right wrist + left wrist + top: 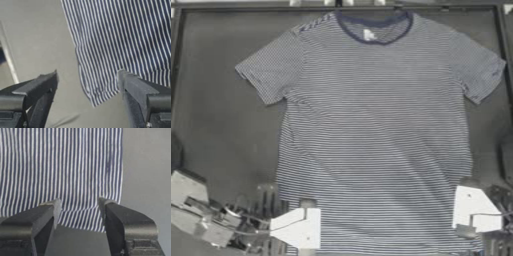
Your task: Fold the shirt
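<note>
— Down at seven o'clock on the table [218, 130], the left gripper [79, 203] hangs over the shirt's [378, 130] lower corner, jaws spread, the hem corner lying between them but not pinched.

— And the other one?

— At five o'clock, the right gripper [87, 75] is the same: jaws wide apart, straddling the opposite hem corner, nothing held. I can't tell whether either tip touches the cloth.

— How do you reckon the shirt will handle?

— Light and limp, I'd say. Thin striped jersey, no stiffness at all, so it will droop and drag wherever it isn't supported. Not slippery, not fragile, but it may stretch or bunch if one side is lifted ahead of the other.

— So where would you take hold?

— Right at those two bottom corners, through the hem where the fabric is doubled, both sides together.

— And farther up?

— It lies flat and face up, spread over the middle of the table, sleeves out at ten and two o'clock, the navy collar [371, 31] at twelve, by the far edge. No fold made yet.
</note>
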